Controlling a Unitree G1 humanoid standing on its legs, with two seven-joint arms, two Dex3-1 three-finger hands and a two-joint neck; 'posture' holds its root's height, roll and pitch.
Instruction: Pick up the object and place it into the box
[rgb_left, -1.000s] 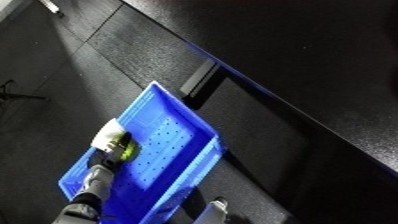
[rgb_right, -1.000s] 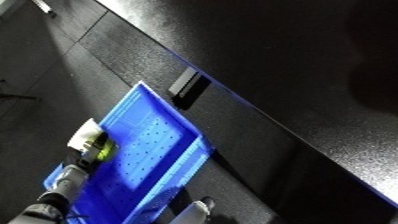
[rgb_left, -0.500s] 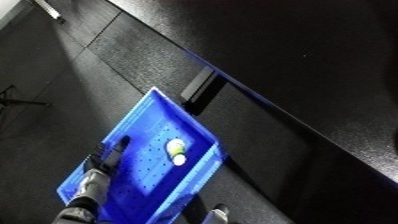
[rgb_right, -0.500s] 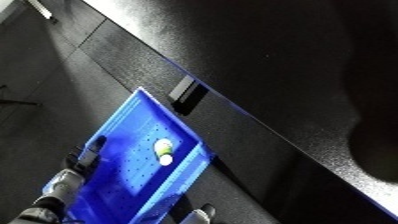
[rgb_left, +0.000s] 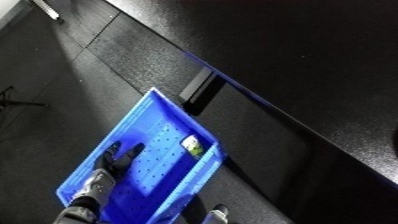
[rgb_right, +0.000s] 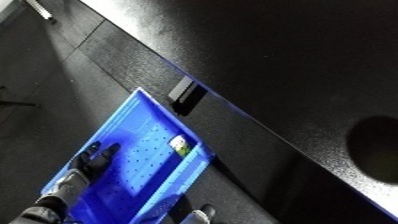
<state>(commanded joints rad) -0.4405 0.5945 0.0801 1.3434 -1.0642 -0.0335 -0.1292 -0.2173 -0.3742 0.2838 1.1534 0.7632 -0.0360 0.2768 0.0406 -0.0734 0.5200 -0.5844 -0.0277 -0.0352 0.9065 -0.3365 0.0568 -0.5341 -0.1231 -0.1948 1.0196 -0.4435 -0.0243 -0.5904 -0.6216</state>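
Place: it looked like a lab or a test room for robots, not a home.
Work surface: a wide, black, matte table top (rgb_left: 293, 65) with a fine grain filled most of both views.
Edge: the table had a long straight edge with a thin blue line (rgb_left: 266, 107) along it.
Floor: a dark grey floor in large panels (rgb_left: 53, 100) with plain seams was below the table.
Container: a bright blue plastic bin with a perforated bottom (rgb_left: 147, 165), the stackable industrial kind, stood by the table.
Furnishing: nothing domestic showed; the surfaces were bare and dark.
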